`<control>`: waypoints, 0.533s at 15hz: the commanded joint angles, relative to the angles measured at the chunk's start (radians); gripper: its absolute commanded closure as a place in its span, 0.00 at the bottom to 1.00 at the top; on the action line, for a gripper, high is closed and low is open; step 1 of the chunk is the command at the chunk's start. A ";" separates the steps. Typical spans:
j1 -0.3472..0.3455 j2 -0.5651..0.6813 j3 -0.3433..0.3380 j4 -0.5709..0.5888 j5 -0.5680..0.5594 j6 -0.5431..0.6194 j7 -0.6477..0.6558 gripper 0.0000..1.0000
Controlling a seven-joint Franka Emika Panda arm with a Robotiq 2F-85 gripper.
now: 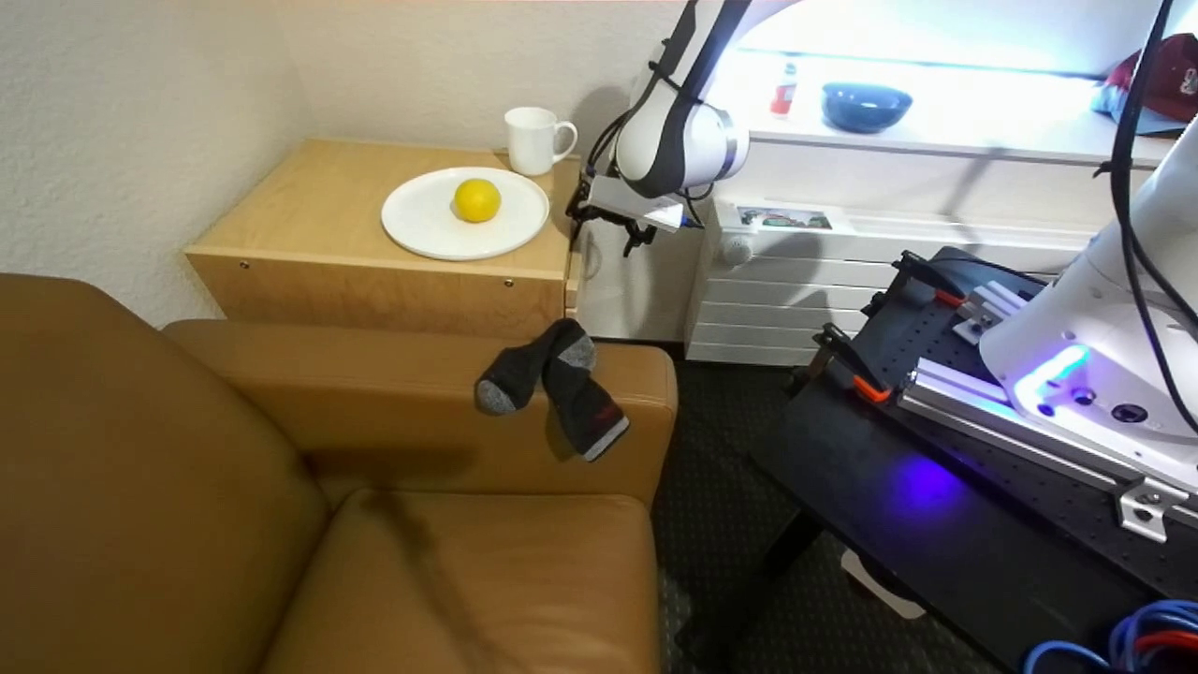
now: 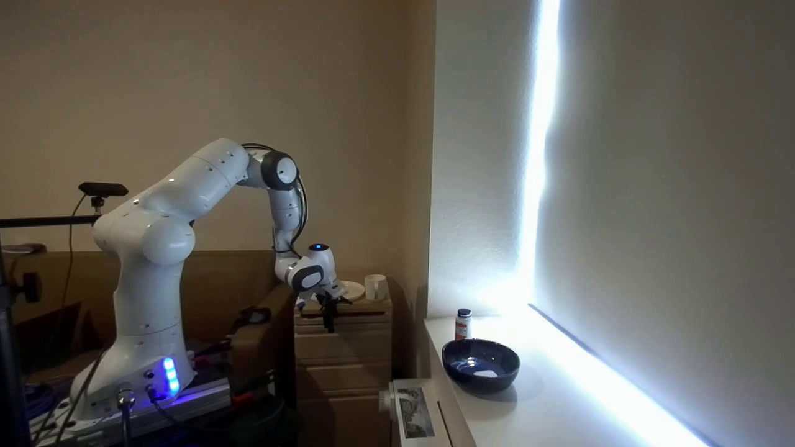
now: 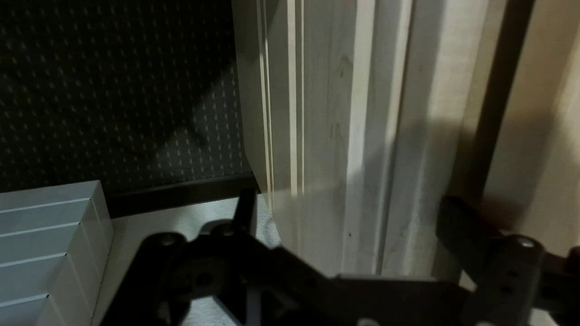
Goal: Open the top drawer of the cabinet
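Hanging there spread wide, gripping nothing: black two-fingered robot gripper (image 3: 346, 201) | shallow light-tan wooden top drawer (image 3: 442, 90) of that low boxy tan-wood cabinet (image 1: 309, 201) at wrist-view two o'clock, seemingly closed | getting-a-hold step, I'd say; next, hook the narrow dark slot (image 3: 497, 90), pull outward!

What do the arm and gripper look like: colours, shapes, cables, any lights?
The arm is glossy white, with rounded, tubular segments and dark trim near the wrist. Black cables run along its forearm. Blue lights glow on the base, and a small blue light shows near the wrist. The gripper is black, with angular linkages and visible screw heads.
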 commanded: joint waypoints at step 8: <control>-0.052 0.095 0.042 -0.003 0.041 0.045 -0.174 0.00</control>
